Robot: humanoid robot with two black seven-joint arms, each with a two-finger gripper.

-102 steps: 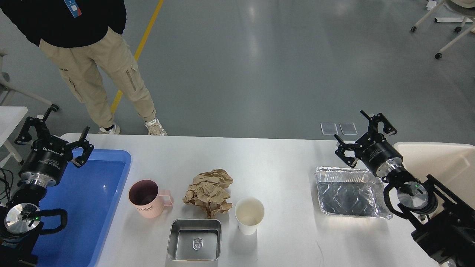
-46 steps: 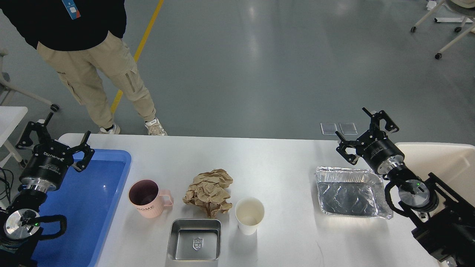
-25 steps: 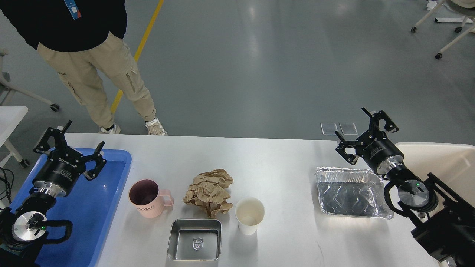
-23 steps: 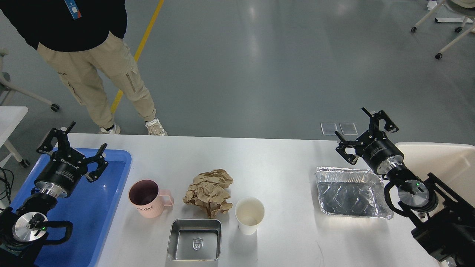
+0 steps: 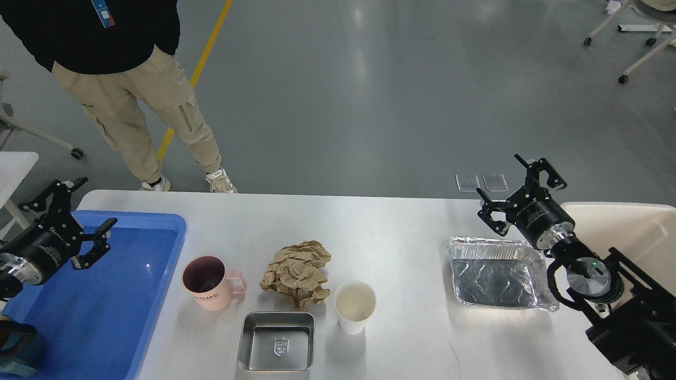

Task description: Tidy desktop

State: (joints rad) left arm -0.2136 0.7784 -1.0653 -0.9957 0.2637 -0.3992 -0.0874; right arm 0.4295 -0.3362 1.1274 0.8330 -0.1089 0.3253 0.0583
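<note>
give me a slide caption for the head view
Both grippers, left and right, open above a desktop holding mug, crumpled paper, paper cup.

"home" on pink mug [image 5: 207,283]

Worktop [image 5: 391,232] layout: tray [image 5: 132,295] at the left edge; bin [image 5: 628,227] at the right edge. Along the front edge, left to right: mug [image 5: 208,282], pan [image 5: 276,341], cup [image 5: 354,306]. Paper [image 5: 297,272] lies behind the pan, between mug and cup. Foil tray [image 5: 496,274] sits near the right edge, beside the bin.
</note>
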